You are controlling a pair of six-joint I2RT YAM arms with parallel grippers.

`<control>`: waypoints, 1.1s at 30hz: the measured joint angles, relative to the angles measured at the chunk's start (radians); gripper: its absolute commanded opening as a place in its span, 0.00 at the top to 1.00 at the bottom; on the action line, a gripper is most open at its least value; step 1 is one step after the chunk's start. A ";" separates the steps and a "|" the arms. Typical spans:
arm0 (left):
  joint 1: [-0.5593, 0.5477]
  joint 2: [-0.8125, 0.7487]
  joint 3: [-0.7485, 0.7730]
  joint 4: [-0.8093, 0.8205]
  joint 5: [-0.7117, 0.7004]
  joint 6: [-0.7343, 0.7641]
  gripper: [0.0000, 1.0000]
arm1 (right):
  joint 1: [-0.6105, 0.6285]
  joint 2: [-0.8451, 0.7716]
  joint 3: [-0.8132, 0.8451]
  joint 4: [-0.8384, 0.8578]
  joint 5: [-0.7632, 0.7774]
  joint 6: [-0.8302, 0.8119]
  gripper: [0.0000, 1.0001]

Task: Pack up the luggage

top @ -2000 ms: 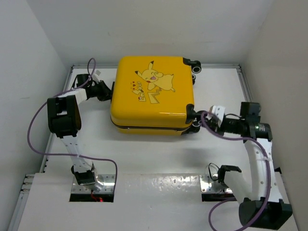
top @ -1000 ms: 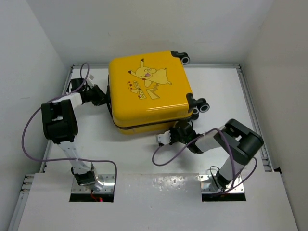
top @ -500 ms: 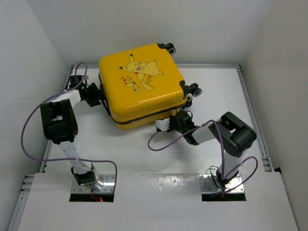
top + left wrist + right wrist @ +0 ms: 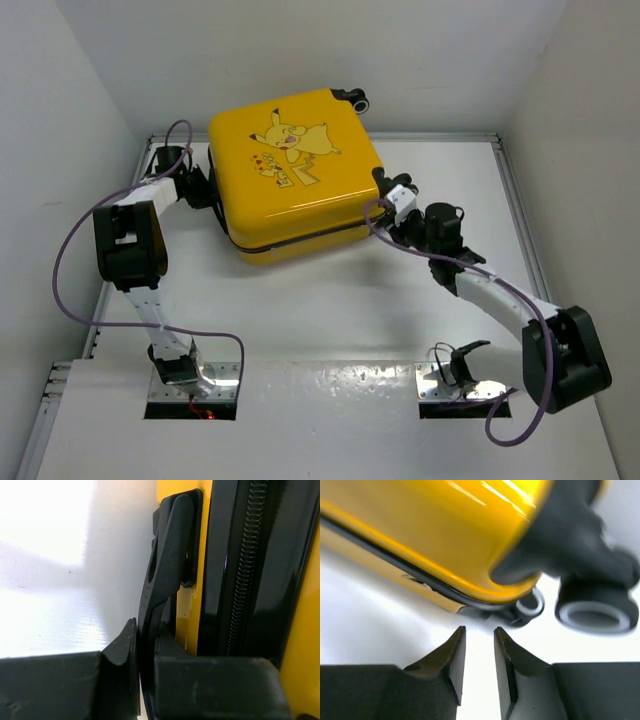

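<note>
**Yellow luggage point(image 4: 295, 170) lies shut on the desk point(image 4: 300, 320), with one gripper on its handle**

It lies flat with the Pikachu lid up, turned askew toward the far left of the white desk. At its left side, the left gripper point(image 4: 202, 187) is clenched on the black side handle point(image 4: 167, 555), just beside the black zipper seam point(image 4: 245, 565). The right gripper point(image 4: 476, 642) sits low over the desk at the case's right corner, close to a black wheel point(image 4: 595, 615). Its fingers stand a slim gap apart, grasping nothing.
</note>
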 measured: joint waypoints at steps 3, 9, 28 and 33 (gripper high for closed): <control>-0.003 0.000 0.000 0.000 -0.004 0.004 1.00 | -0.021 -0.025 0.000 -0.046 -0.011 0.173 0.70; -0.005 -0.006 -0.014 0.017 -0.005 0.008 1.00 | 0.014 0.022 -0.010 -0.045 -0.016 0.384 0.64; -0.006 -0.035 -0.077 0.103 -0.012 -0.001 1.00 | 0.199 0.300 -0.007 0.282 0.350 0.574 0.66; -0.006 -0.035 -0.077 0.103 -0.012 0.000 1.00 | 0.197 0.318 -0.007 0.344 0.385 0.579 0.72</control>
